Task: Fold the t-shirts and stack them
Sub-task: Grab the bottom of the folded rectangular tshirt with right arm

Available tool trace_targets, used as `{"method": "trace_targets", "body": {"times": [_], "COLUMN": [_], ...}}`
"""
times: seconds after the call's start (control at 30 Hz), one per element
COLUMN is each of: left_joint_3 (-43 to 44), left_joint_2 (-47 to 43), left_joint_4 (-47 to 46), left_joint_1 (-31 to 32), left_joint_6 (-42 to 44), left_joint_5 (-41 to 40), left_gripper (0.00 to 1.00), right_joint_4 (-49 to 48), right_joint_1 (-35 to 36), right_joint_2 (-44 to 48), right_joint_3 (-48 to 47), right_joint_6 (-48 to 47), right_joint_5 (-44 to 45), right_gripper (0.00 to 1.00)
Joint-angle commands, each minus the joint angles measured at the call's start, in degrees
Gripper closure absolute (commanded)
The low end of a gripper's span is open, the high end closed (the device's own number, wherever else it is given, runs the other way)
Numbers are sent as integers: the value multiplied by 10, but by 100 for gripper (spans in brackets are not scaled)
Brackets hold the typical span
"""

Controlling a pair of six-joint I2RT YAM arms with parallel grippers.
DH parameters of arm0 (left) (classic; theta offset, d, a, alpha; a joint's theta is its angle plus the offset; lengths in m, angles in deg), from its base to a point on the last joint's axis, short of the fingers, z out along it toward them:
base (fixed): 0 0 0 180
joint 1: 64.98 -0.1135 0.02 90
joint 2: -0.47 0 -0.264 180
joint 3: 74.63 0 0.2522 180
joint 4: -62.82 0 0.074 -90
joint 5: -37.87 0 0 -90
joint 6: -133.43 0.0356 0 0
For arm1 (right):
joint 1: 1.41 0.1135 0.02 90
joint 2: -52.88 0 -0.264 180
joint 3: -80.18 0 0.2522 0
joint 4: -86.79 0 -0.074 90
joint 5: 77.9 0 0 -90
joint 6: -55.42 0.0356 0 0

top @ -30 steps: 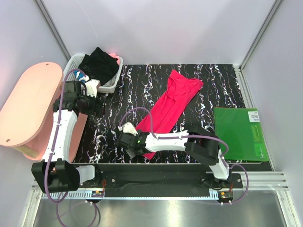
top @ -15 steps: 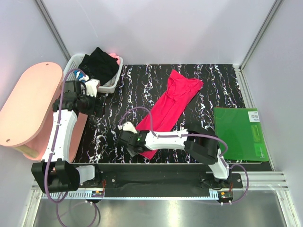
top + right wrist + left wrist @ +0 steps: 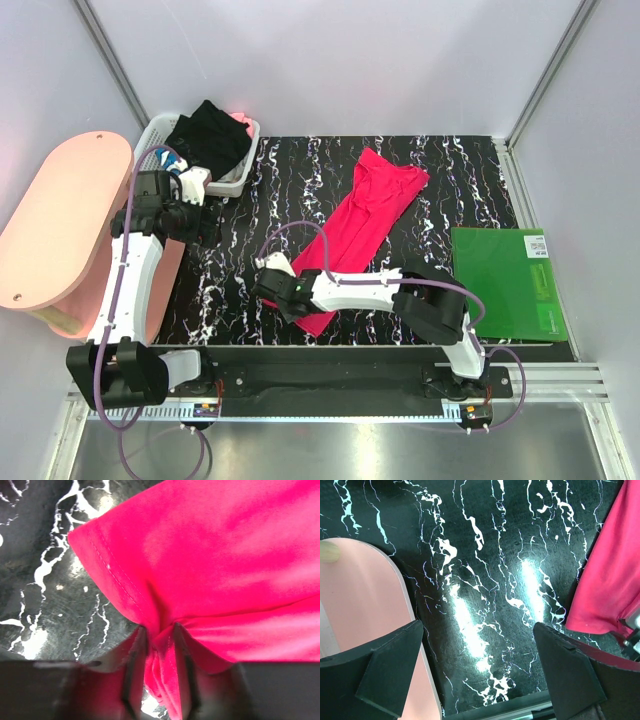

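The pinkish-red t-shirt [image 3: 365,215] lies in a long diagonal strip across the black marbled table, collar end far, hem end near. My right gripper [image 3: 284,300] sits at its near-left hem corner. In the right wrist view the jaws [image 3: 159,635] pinch a bunched fold of the red t-shirt [image 3: 225,555] between them. The black t-shirt [image 3: 210,140] is heaped in the white basket [image 3: 240,182] at the back left. My left gripper [image 3: 198,222] hovers over the table's left side, open [image 3: 479,630], with nothing between its fingers.
A pink oval board [image 3: 55,230] stands along the left edge, also seen in the left wrist view [image 3: 365,610]. A flat green mat [image 3: 505,280] lies at the right side of the table. White walls close the table on three sides.
My right gripper has slid a little to the right onto the red hem corner and its jaws have closed on the cloth. The left arm has not moved.
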Motion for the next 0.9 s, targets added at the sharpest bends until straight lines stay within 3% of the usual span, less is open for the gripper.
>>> {"method": "trace_targets", "body": {"times": [0.0,0.2,0.3,0.6,0.87], "left_joint_3": [25,23,23,25,32], "left_joint_2": [-22,-19,-19,-21,-20], "left_joint_4": [-13,-14,-13,-10,-4], "left_joint_1": [-2,-2,-2,-2,-2], "left_joint_6": [5,7,6,0,3], "left_joint_5": [-5,-4,-3,8,17], "left_gripper": [1,1,1,1,1], "right_joint_4": [37,63,98,193,194], "right_joint_1": [-1,-1,4,89,69], "right_joint_2": [-83,-71,-55,1,79], "right_joint_3": [56,46,23,-105,-84], "right_joint_6": [29,23,21,6,18], "right_joint_5": [-81,-76,-80,-141,-164], "right_gripper": [75,94,98,99,99]}}
